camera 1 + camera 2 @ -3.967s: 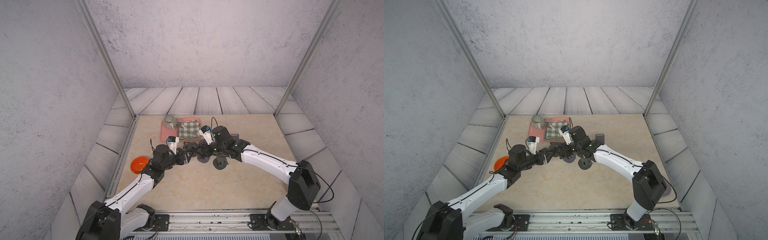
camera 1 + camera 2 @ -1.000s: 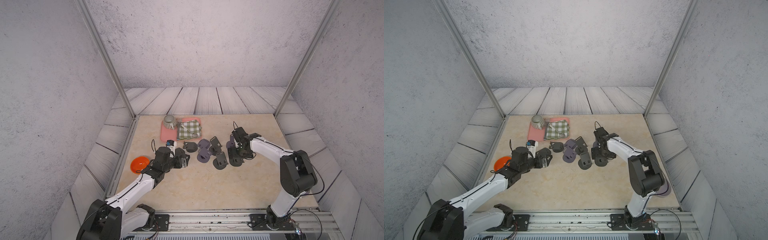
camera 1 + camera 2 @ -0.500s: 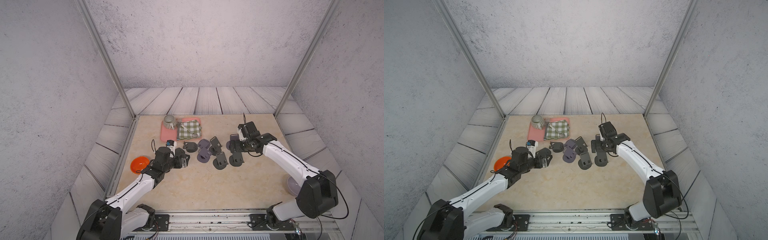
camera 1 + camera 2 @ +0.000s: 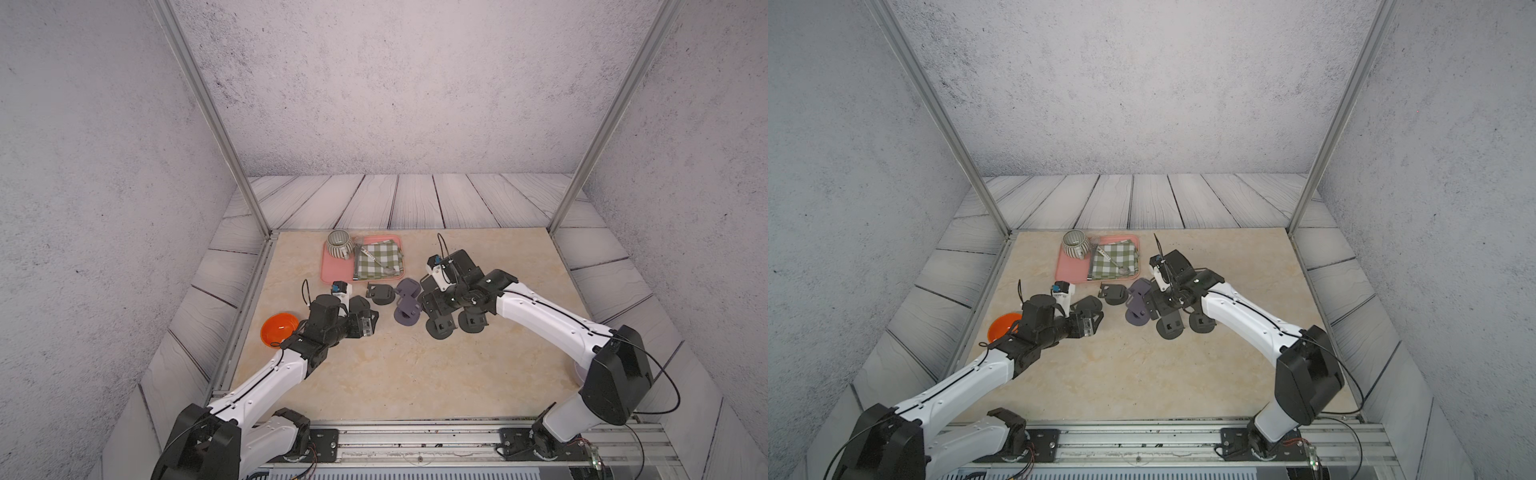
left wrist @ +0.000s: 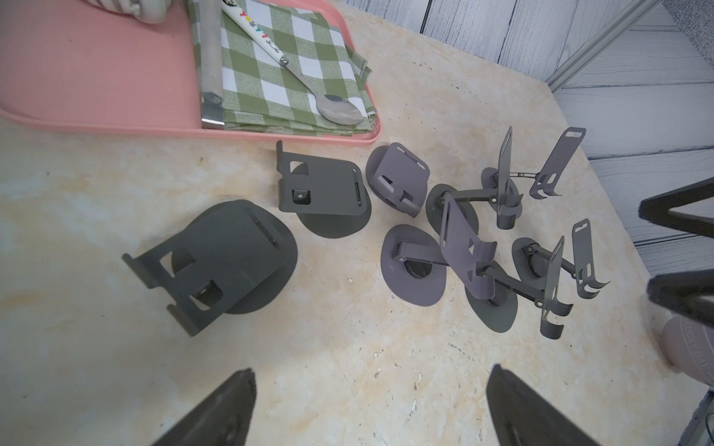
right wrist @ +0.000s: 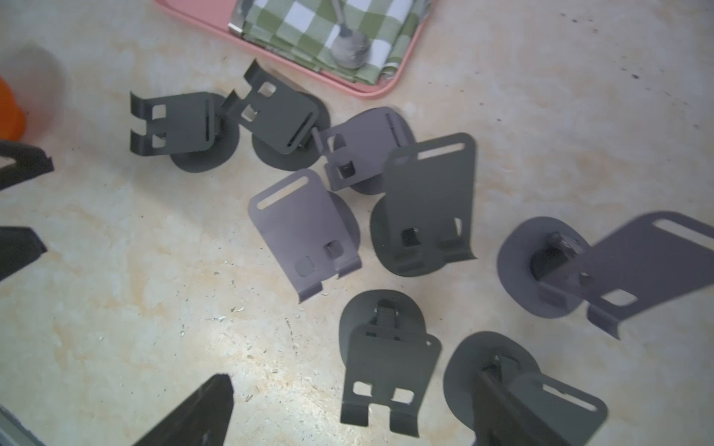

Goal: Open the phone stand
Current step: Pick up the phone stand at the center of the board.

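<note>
Left wrist view is showing the left gripper [image 5: 373, 370] with its jaws spread wide and gripping nothing. A black stand [image 5: 216, 262], folded low over its round base, is lying just ahead of the fingertips and apart from them. In both top views this stand is sitting at the gripper's twelve o'clock, at the nine o'clock end of the phone stands [image 4: 405, 311] clustering in the middle of the table [image 4: 395, 374]. Eight stands, black and purple, are showing in the right wrist view; those toward three o'clock are standing with plates raised on hinged arms. The right gripper [image 4: 432, 301] is hovering over the three o'clock end of the cluster, jaws likewise spread. The right wrist view is showing one finger overlapping a black stand there, and contact cannot be confirmed. A pink tray [image 4: 334, 270] is lying at the cluster's eleven o'clock, carrying a striped cup [image 4: 338, 244], a checked cloth [image 4: 378, 259] and a spoon [image 5: 284, 60] on the cloth. An orange bowl [image 4: 279, 328] is sitting at the left gripper's nine o'clock, near the table edge.
</note>
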